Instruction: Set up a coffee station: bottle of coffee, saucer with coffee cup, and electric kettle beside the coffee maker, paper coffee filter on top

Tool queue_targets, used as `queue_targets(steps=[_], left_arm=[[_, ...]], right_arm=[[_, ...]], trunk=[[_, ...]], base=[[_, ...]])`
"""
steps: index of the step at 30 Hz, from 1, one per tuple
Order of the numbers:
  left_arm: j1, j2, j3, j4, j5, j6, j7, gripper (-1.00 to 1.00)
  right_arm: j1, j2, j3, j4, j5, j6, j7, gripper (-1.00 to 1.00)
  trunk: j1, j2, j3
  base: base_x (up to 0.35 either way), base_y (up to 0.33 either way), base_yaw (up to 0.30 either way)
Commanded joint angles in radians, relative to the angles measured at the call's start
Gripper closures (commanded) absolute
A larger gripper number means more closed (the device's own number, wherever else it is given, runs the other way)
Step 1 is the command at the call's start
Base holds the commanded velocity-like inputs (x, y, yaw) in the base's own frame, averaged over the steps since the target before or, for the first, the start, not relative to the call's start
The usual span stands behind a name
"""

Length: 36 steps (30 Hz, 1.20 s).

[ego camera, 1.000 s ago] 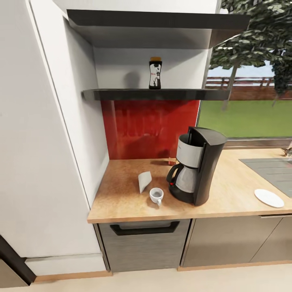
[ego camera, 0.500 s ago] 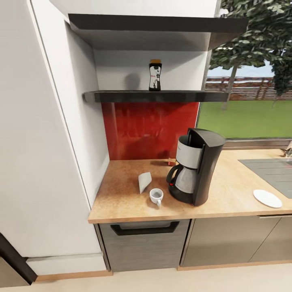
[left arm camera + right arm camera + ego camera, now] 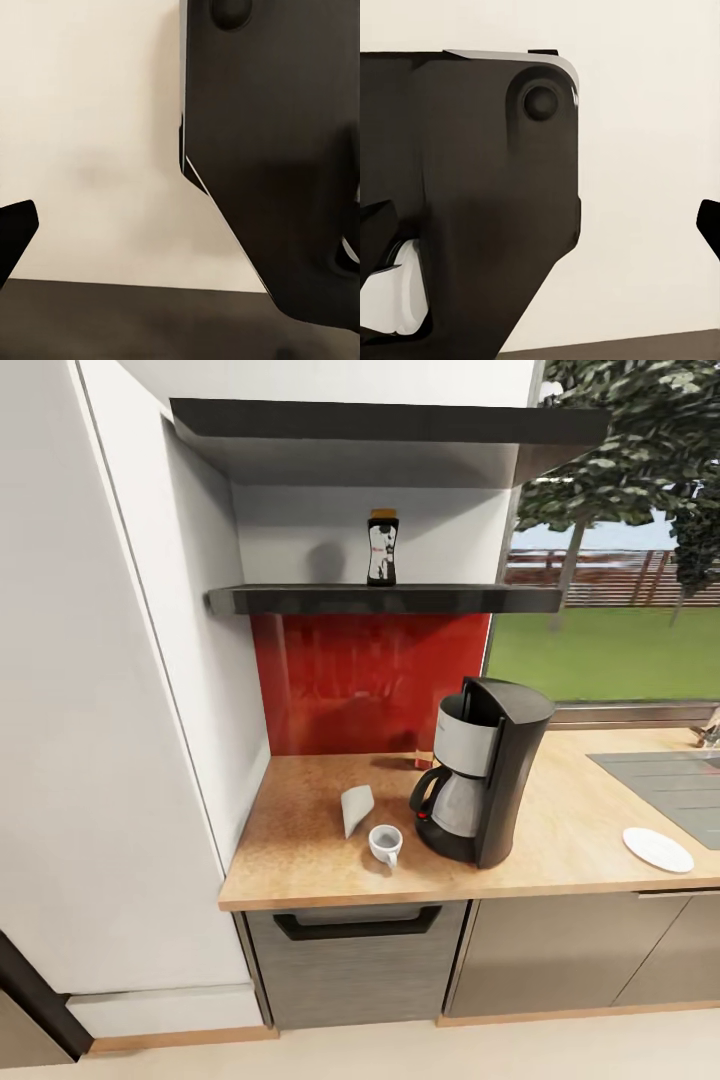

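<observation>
the paper coffee filter point(image 3: 357, 807) and coffee cup point(image 3: 386, 843) sit left of the coffee maker point(image 3: 482, 781); the bottle of coffee point(image 3: 381, 547) stands on the shelf point(image 3: 300, 598); the saucer point(image 3: 658, 849) lies far right; gripper states: cannot tell; a high reach risks toppling the bottle.

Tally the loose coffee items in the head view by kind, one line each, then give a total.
Coffee maker: 1
Bottle of coffee: 1, on the shelf
Paper coffee filter: 1
Coffee cup: 1
Saucer: 1
Total: 5
</observation>
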Motion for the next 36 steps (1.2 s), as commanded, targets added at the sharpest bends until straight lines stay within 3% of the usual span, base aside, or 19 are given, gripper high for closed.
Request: queue_targets(steps=[1, 9, 11, 14, 16, 19, 25, 36], left_arm=[[0.0, 0.0, 0.0, -0.001, 0.0, 0.001, 0.002, -1.0], [0.0, 0.0, 0.0, -0.001, 0.0, 0.001, 0.002, -1.0], [-0.012, 0.011, -0.011, -0.012, -0.011, 0.012, -0.009, -1.0], [-0.029, 0.009, -0.029, -0.029, -0.028, 0.029, -0.026, -1.0], [-0.041, -0.002, -0.018, -0.041, -0.017, 0.04, -0.037, -1.0], [-0.024, -0.01, -0.001, -0.057, 0.0, 0.023, -0.02, -1.0], [0.01, -0.009, 0.032, -0.069, 0.002, -0.011, 0.014, -1.0], [0.073, -0.011, 0.039, -0.095, 0.009, -0.064, 0.064, -1.0]], right_arm=[[0.0, 0.0, 0.0, -0.001, -0.001, -0.002, -0.003, -1.0], [0.0, 0.0, 0.0, -0.001, -0.001, -0.002, -0.003, -1.0], [0.0, 0.002, 0.004, -0.004, 0.004, -0.013, -0.003, -1.0], [0.0, 0.003, 0.004, -0.004, 0.004, -0.03, -0.003, -1.0], [0.0, 0.007, 0.003, -0.004, 0.001, -0.029, -0.003, -1.0], [0.0, 0.01, 0.003, -0.004, -0.001, -0.046, -0.003, -1.0], [0.0, 0.01, 0.003, -0.001, -0.001, -0.079, -0.002, -1.0], [0.0, 0.01, 0.002, -0.001, -0.001, -0.095, -0.003, -1.0]], trunk=[[0.001, -0.002, -0.002], [0.001, -0.002, -0.002], [0.001, -0.002, -0.002], [0.001, -0.002, -0.002], [0.001, -0.002, -0.002], [0.001, -0.002, -0.002], [0.001, -0.002, -0.002], [0.001, -0.002, -0.002]], base=[[0.0, 0.0, 0.0], [0.0, 0.0, 0.0], [0.0, 0.0, 0.0], [0.0, 0.0, 0.0], [0.0, 0.0, 0.0], [0.0, 0.0, 0.0], [-0.154, 0.0, 0.0], [-0.208, 0.0, 0.0]])
